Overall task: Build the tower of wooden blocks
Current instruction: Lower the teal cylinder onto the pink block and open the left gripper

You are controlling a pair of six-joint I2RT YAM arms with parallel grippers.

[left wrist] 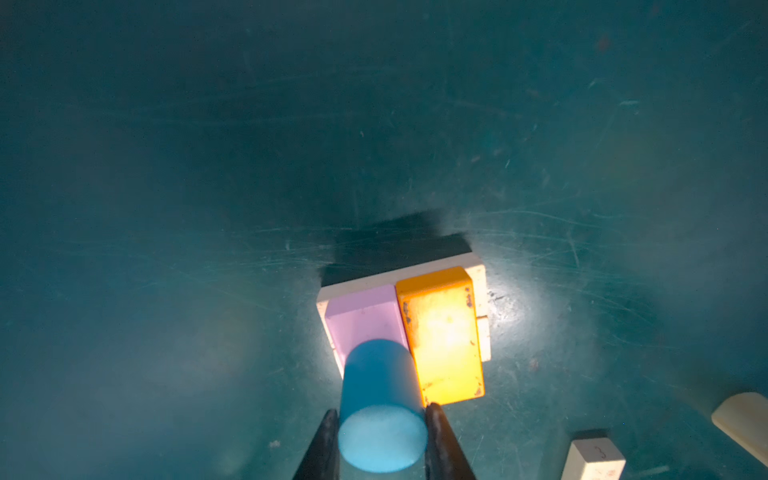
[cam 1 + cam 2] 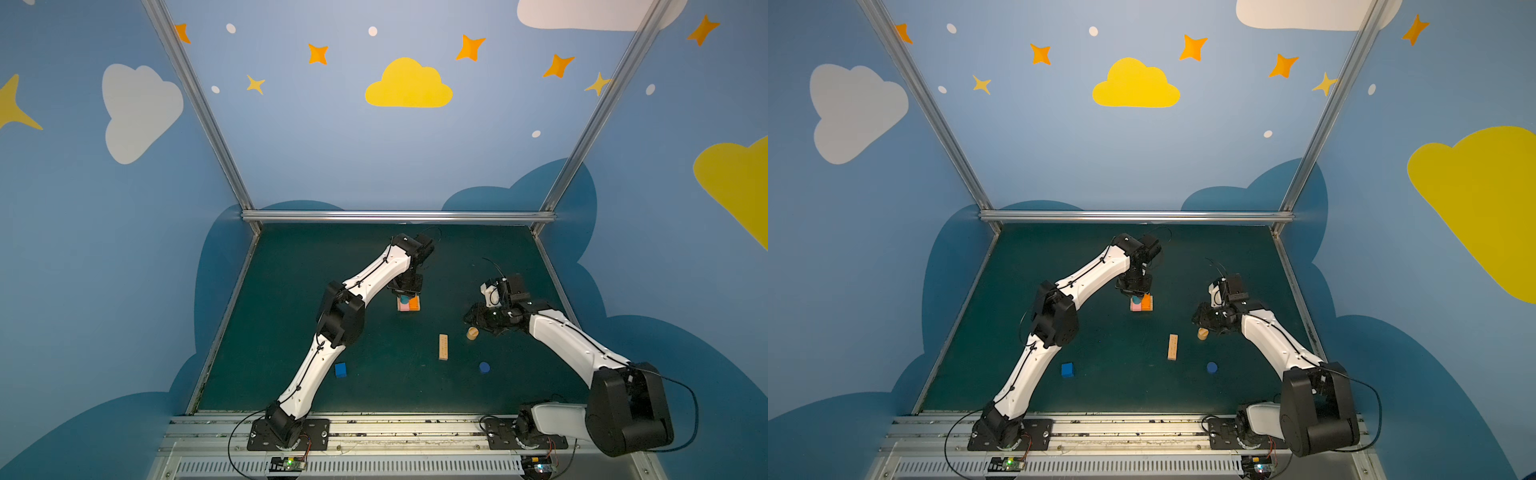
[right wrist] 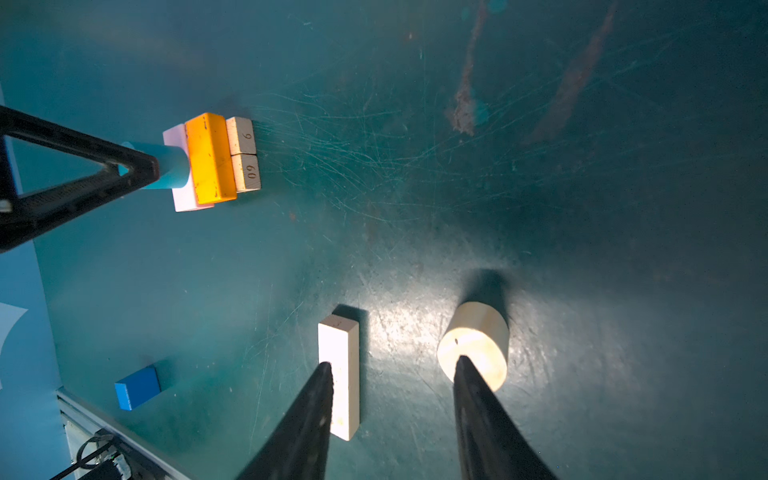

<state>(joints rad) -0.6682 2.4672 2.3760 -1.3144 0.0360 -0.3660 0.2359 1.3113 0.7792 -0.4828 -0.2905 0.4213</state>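
Note:
The wood block tower (image 2: 408, 306) stands mid-mat: two tan bars (image 3: 243, 135) at the base, with a pink bar (image 1: 361, 320) and an orange bar (image 1: 444, 332) side by side across them. My left gripper (image 1: 382, 409) is shut on a teal cylinder (image 1: 380, 399), held upright over the pink bar; whether its lower end touches the bar I cannot tell. My right gripper (image 3: 393, 360) hangs open and empty above the mat, between a loose tan bar (image 3: 340, 345) and a tan cylinder (image 3: 478, 332) standing upright.
A blue cube (image 2: 340, 369) sits near the left arm's forearm. A dark-blue cylinder (image 2: 484, 367) stands at the front right, close to the loose tan bar (image 2: 443, 346). Metal rails (image 2: 395, 216) edge the mat.

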